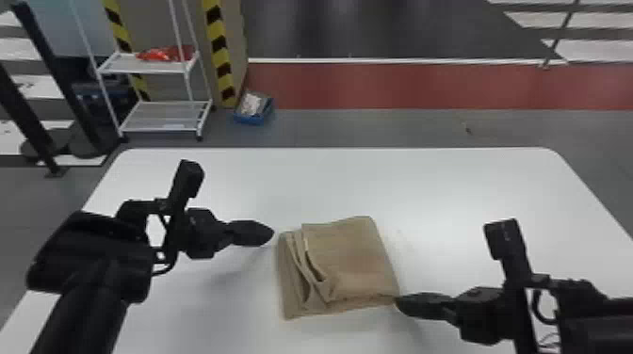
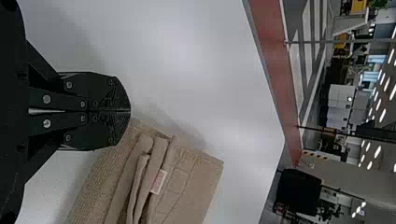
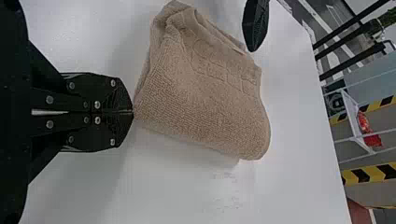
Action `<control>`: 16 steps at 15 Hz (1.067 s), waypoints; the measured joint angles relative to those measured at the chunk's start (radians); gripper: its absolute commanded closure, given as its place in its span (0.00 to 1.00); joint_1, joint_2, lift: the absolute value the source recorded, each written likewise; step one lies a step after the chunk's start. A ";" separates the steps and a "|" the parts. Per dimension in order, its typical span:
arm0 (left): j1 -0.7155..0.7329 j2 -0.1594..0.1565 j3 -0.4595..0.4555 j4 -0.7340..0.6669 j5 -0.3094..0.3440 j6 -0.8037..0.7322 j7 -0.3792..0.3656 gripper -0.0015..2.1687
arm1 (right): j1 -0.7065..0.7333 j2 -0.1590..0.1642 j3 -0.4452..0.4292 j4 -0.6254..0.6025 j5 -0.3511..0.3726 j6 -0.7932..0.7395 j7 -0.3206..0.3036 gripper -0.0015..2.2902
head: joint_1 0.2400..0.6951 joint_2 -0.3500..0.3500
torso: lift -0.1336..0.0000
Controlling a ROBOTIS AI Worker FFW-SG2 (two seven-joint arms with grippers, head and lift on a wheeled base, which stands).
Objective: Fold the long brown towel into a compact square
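In the head view, one brown towel [image 1: 353, 259] lay folded near the middle of one white tabletop [image 1: 329, 183], between two grippers. The pad was nearly square, looking a little longer from left to right, that long axis slightly skewed so its right end sat farther out. Its layered edges faced left. The left gripper [image 1: 270, 232] hung just beside the towel's far left corner; the right gripper [image 1: 398, 301] met its near right corner.

In the left wrist view, the left gripper [image 2: 130, 111] had its two fingers together, holding nothing, close to a towel corner. One small label [image 2: 159, 181] showed among the folds.

In the right wrist view, the right gripper [image 3: 132, 111] was closed too, its tips touching a corner; whether they pinched any cloth I could not tell.
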 measured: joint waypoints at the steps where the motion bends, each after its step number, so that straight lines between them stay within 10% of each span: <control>1: 0.000 0.000 -0.004 0.001 -0.010 0.000 -0.013 0.99 | -0.017 0.003 0.011 0.016 0.001 0.003 -0.008 0.89 | 1.00 0.52 | 0.07; 16: 0.186 0.018 0.010 -0.265 0.065 0.058 -0.227 0.99 | -0.378 0.111 0.045 0.405 0.040 -0.081 -0.182 0.89 | 1.00 0.50 | 0.07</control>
